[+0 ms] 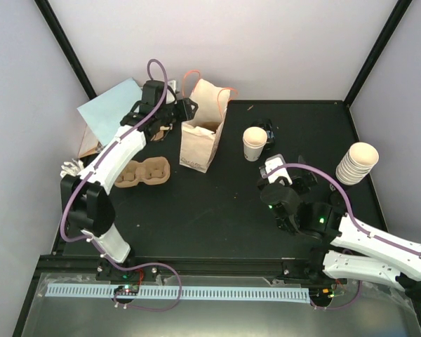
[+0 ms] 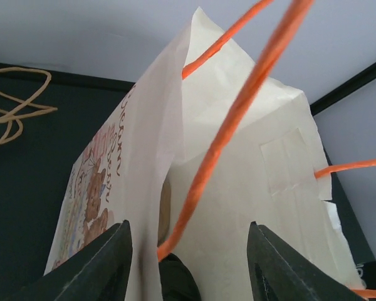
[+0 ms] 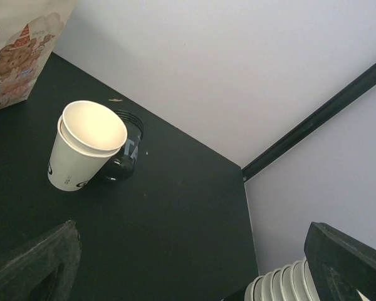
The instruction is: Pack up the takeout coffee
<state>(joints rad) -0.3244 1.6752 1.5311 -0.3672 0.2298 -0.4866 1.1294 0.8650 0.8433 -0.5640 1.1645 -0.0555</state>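
Straddling the paper bag (image 2: pixel 250 175) wall, my spread left end effector (image 2: pixel 191 266) is opening at its mouth; my spread right end effector (image 3: pixel 188 263) faces the cup (image 3: pixel 81 150).

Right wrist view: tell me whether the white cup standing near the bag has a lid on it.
No, the white cup stands open-topped, its cream inside showing and nothing covering its rim.

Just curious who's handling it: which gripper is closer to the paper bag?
Left. The left gripper is at the paper bag's top rim, with one bag wall between its fingers. The right gripper sits well off to the bag's right, beyond the open cup.
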